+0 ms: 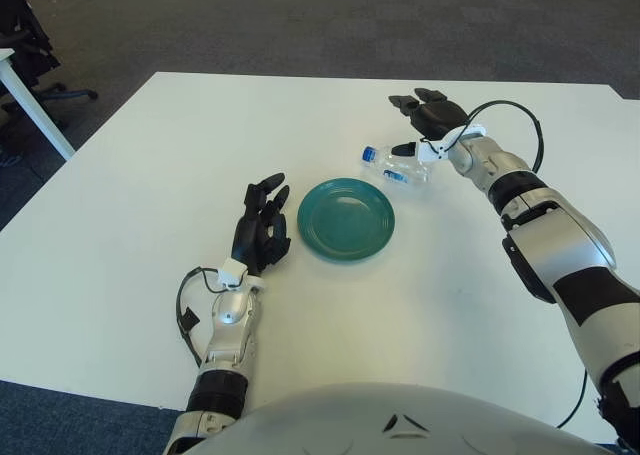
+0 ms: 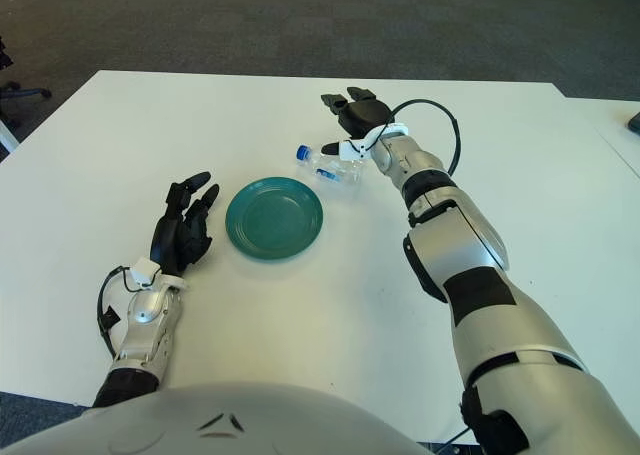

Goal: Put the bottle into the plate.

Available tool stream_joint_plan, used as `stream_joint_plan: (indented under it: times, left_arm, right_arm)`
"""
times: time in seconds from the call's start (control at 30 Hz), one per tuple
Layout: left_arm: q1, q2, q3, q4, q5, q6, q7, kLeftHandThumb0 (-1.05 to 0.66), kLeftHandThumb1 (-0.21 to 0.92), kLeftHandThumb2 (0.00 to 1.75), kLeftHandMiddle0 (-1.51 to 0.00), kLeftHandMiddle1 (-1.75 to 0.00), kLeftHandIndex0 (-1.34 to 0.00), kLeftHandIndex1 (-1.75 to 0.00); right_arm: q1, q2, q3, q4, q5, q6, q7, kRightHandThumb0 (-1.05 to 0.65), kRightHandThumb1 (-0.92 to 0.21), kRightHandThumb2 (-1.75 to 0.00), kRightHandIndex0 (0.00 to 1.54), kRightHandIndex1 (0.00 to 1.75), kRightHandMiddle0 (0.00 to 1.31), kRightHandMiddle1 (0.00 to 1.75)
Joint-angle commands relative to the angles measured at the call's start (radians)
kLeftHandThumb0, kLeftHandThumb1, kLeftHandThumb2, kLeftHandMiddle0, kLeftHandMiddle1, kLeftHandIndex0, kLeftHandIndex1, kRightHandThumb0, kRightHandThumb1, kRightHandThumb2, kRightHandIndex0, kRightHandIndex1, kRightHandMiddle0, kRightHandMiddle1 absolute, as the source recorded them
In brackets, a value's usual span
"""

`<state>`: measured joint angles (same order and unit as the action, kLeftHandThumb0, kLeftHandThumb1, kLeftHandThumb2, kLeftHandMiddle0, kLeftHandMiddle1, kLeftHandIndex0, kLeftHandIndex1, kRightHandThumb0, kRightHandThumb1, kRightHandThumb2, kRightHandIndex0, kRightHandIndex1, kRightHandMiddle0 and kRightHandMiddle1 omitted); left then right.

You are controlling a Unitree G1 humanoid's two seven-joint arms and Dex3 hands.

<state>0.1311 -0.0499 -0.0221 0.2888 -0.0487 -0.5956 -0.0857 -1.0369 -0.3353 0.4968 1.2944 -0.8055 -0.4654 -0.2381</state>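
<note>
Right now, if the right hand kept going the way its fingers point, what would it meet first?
Probably nothing: the right hand, open above the bottle, points left over bare table. Depth is uncertain.

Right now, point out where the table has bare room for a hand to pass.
Free: the table left of the left hand, and the near stretch before the plate. Crowded: behind the plate, where the right hand hovers open at the bottle.
</note>
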Motion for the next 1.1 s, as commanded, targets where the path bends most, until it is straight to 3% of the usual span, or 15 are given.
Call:
stream_joint_plan:
  times: [0.0, 0.27, 1.07]
  left_arm:
    - [0.104, -0.009, -0.008, 0.051, -0.002, 0.004, -0.007, -0.8, 0.92, 0.63, -0.42, -0.08, 0.0, -1.01]
    - [0.12, 0.003, -0.002, 0.038, -0.003, 0.013, -0.012, -0.81, 0.92, 0.63, -0.43, -0.08, 0.0, -1.02]
    - [0.209, -0.001, -0.017, -0.071, 0.01, -0.007, -0.01, -0.8, 0.92, 0.62, -0.44, -0.08, 0.0, -1.01]
  right_arm:
    - [-0.014, -0.02, -0.013, 0.003, 0.033, -0.023, 0.021, -1.05, -0.92, -0.6, 0.03, 0.0, 0.0, 0.03]
    - [0.062, -0.011, -0.023, -0.002, 0.071, -0.049, -0.018, -1.05, -0.92, -0.59, 0.03, 0.0, 0.0, 0.01]
    - [0.17, 0.025, -0.016, -0.024, 0.107, -0.085, -0.01, -1.05, -0.92, -0.52, 0.03, 0.0, 0.01, 0.05]
